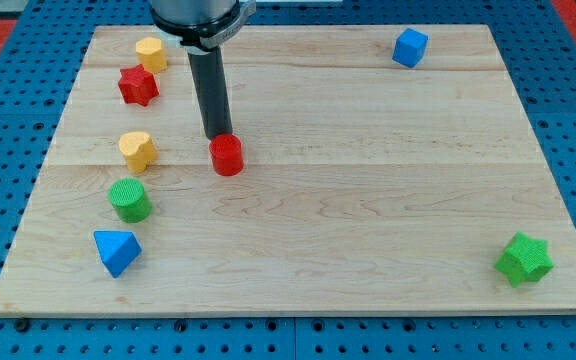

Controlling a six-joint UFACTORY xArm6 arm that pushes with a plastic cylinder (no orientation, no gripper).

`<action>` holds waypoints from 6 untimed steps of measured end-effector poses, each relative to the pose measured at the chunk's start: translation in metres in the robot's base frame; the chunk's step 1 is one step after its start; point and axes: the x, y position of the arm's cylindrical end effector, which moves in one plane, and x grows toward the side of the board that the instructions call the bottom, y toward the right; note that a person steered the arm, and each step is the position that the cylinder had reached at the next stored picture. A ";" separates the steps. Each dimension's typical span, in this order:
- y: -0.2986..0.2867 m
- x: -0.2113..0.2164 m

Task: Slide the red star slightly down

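Note:
The red star (pixel 138 85) lies near the view's top left of the wooden board (pixel 368 200), just below a yellow hexagon block (pixel 151 53). My tip (pixel 217 137) stands to the star's lower right, well apart from it, right at the top edge of a red cylinder (pixel 227 155). The rod rises from there to the arm at the view's top.
A yellow heart-like block (pixel 138 150), a green cylinder (pixel 129 199) and a blue triangular block (pixel 117 251) line the left side below the star. A blue cube (pixel 409 47) sits at top right, a green star (pixel 524 259) at bottom right.

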 end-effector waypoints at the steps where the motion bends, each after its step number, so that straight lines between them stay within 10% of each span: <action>1: -0.046 -0.006; 2: -0.023 0.010; 4: -0.013 -0.118; 6: -0.059 -0.115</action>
